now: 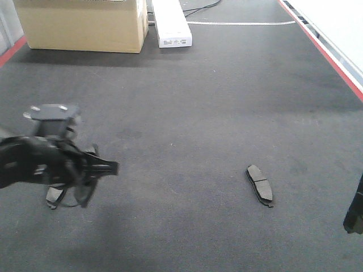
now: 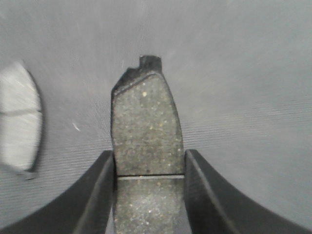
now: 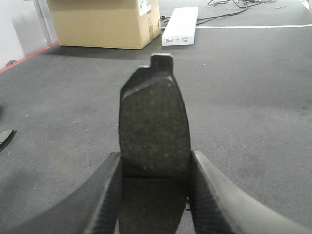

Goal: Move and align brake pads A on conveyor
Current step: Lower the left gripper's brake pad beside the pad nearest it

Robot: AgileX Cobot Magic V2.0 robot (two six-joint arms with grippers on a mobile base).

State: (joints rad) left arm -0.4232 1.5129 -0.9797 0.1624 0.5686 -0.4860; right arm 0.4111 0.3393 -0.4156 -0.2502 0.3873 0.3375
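Observation:
Both grippers hold brake pads A over the charcoal conveyor (image 1: 198, 102). My left gripper (image 2: 149, 161) is shut on a speckled grey pad (image 2: 145, 122), its fingers pressing the pad's sides at the middle groove. In the front view this gripper (image 1: 93, 170) hangs at the left, above a pad (image 1: 54, 195) lying on the belt; the left wrist view shows that pad (image 2: 17, 117) to the left. My right gripper (image 3: 155, 161) is shut on a dark pad (image 3: 153, 122) the same way; only part of it (image 1: 354, 218) shows at the right edge. Another pad (image 1: 260, 184) lies flat at centre right.
A cardboard box (image 1: 85, 25) and a white oblong box (image 1: 170, 22) stand at the far end of the belt, with cables behind. Red edge strips (image 1: 329, 54) run along the right and far-left sides. A white line (image 1: 238, 23) crosses the belt at the back.

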